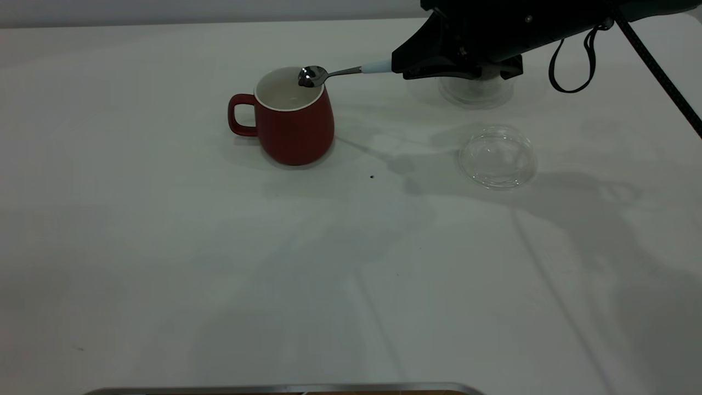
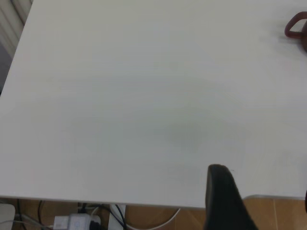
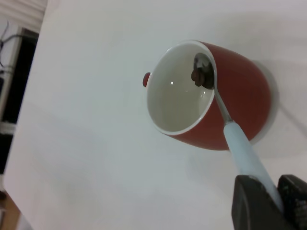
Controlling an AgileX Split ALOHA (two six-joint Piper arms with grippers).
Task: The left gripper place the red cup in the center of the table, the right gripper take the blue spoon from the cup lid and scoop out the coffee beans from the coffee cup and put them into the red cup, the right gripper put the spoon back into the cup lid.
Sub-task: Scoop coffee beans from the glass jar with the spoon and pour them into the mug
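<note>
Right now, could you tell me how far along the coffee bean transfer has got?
Done: the red cup stands on the table, and the cup lid lies bare. In hand: the right gripper holds the blue spoon by its handle, its bowl over the cup's rim and carrying coffee beans. The cup's inside looks bare, so tipping is left, then returning the spoon to the lid. The left gripper is parked at the table's edge.

soft, even overhead light falls on the table (image 1: 164, 247), casting pale, overlapping grey shadows below the right gripper (image 1: 397, 68). a small glint shows on the blue spoon (image 1: 329, 74). the left wrist view is slightly hazy; the near fingers (image 3: 254, 206) in the right wrist view are blurred.
</note>
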